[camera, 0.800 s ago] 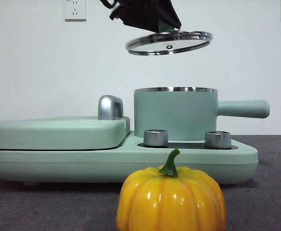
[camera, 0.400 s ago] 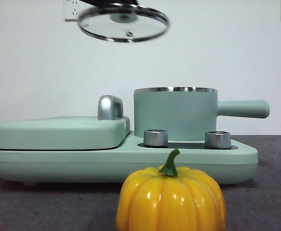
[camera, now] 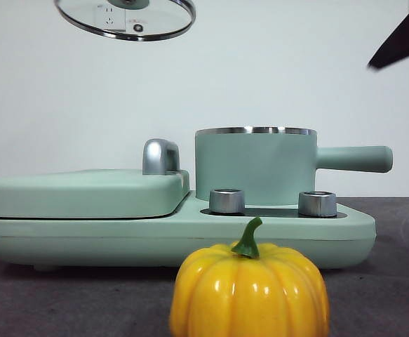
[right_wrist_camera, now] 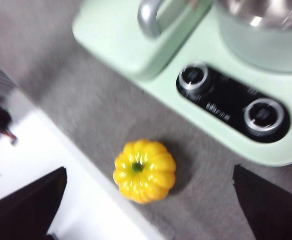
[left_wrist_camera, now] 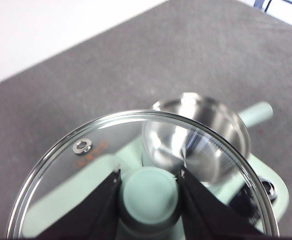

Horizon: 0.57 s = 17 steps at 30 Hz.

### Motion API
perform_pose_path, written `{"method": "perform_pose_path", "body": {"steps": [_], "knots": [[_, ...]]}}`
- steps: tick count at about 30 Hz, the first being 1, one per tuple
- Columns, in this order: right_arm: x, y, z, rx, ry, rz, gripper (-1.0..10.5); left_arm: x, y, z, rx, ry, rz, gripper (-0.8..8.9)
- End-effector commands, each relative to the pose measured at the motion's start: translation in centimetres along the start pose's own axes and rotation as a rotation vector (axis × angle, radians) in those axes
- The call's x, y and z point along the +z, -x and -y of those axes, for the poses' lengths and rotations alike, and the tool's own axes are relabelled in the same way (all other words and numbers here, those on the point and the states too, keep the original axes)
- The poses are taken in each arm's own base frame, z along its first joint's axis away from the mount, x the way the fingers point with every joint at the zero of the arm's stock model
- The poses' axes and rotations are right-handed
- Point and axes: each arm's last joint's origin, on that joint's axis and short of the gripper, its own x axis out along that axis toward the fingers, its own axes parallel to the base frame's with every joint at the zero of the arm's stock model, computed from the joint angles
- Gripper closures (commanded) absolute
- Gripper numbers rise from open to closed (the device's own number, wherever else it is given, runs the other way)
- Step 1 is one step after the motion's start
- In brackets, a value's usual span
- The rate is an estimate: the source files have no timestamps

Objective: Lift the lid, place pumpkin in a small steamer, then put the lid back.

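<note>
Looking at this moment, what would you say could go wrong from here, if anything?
The left gripper holds the lid high by only its small knob, so the glass might slip or tilt and fall onto the appliance. The right gripper is open well above the pumpkin; its glossy ribbed skin could squirt from the jaws. The small steamer is open, but the pumpkin might clip its steel rim going in.
</note>
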Motion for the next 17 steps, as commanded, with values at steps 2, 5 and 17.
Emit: {"method": "perform_pose_path", "body": {"steps": [2, 5, 17], "knots": [[0.5, -2.3, -1.6, -0.035, 0.02, -0.079, 4.2, 0.5, 2.0, 0.4, 0.003, -0.02, 0.026, 7.6], [0.3, -4.4, -2.6, -0.076, 0.062, -0.148, 4.2, 0.2, 3.1, 0.7, 0.001, -0.034, 0.009, 7.64], [-0.7, -11.5, -4.7, -0.14, 0.164, -0.308, 3.5, 0.0, 4.8, 1.2, 0.003, -0.036, 0.02, 7.67]]}}
